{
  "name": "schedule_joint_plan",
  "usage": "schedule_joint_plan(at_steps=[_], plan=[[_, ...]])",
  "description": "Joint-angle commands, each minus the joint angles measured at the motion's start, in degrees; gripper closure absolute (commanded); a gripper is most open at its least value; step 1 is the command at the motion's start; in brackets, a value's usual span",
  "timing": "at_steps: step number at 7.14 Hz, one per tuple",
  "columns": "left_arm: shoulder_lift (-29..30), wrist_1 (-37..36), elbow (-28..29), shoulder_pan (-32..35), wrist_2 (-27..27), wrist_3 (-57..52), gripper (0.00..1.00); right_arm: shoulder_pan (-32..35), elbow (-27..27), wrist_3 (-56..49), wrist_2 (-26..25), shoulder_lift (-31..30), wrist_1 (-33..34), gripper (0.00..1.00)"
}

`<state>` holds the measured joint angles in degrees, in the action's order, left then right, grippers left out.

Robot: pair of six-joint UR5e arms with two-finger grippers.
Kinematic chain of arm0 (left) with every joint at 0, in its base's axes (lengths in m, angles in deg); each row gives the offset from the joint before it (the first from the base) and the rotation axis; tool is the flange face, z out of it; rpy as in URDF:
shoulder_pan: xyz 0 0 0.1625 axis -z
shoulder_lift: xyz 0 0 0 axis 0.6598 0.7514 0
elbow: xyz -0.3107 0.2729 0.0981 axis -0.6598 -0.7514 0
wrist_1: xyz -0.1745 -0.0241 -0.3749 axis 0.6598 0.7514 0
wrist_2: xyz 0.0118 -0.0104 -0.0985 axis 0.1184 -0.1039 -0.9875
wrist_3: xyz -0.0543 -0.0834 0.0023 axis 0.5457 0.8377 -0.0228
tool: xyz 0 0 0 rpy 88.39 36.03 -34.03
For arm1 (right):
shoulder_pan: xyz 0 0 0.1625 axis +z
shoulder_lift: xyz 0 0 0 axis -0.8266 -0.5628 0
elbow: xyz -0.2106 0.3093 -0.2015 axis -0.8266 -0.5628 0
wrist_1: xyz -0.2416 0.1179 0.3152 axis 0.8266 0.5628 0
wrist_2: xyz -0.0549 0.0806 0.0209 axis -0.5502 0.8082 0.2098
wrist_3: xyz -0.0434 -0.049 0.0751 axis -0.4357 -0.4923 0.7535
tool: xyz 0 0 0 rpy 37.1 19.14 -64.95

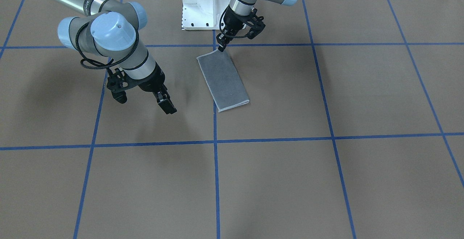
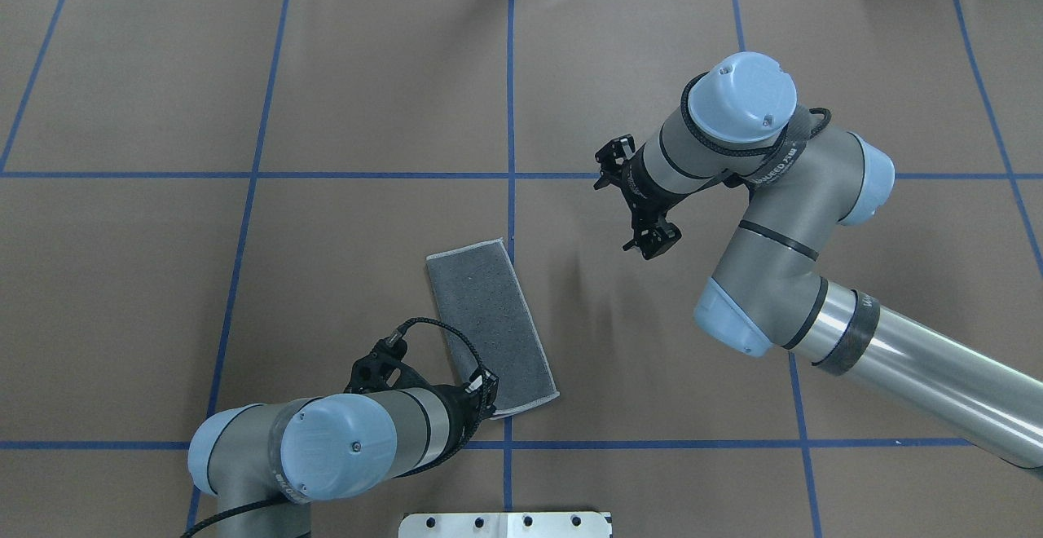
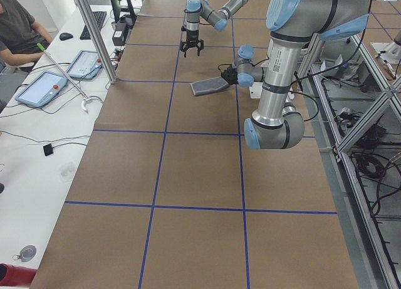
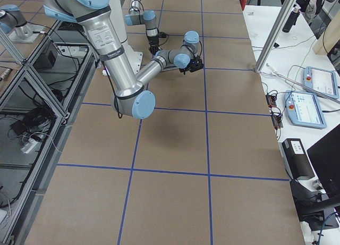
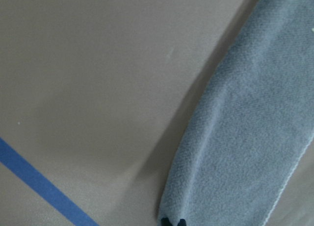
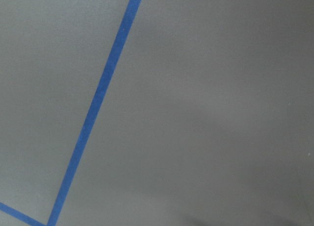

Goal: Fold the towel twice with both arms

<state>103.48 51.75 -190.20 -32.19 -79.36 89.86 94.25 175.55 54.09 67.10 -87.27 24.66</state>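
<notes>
On the brown counter, at the left near the white base, the left gripper has its fingers closed together on the near corner of the towel. The towel lies flat as a narrow folded strip, grey face up, slanting beside the central blue tape line, with bare counter along both long edges. Further right, well apart from it, the right gripper hovers with fingers spread wide, holding nothing.
</notes>
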Motion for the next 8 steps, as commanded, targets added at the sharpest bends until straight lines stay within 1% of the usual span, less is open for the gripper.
schedule_joint_plan(at_steps=[1, 2, 3, 4, 7, 8], plan=[[-1.9, 0.2, -2.5, 1.8, -2.4, -3.3, 1.0, 0.0, 0.1, 0.1, 0.0, 0.0, 0.0, 0.0], [-2.0, 0.2, -2.3, 2.7, -2.9, -4.1, 1.0, 0.0, 0.1, 0.2, 0.1, 0.0, 0.0, 0.0], [-1.9, 0.2, -2.5, 4.7, -4.6, -6.4, 1.0, 0.0, 0.1, 0.2, 0.1, 0.0, -0.1, 0.0], [-1.7, 0.2, -2.3, 8.1, -8.4, -6.9, 1.0, 0.0, 0.1, 0.2, 0.1, 0.0, -0.1, 0.0], [0.3, 0.1, -0.7, 11.1, -9.0, -7.5, 1.0, 0.3, 0.3, 0.0, 0.2, -0.1, -0.1, 0.0], [2.9, 0.1, 1.5, 12.4, -9.0, -7.4, 1.0, 1.9, 0.6, -0.9, 1.1, -1.1, -0.1, 0.0]])
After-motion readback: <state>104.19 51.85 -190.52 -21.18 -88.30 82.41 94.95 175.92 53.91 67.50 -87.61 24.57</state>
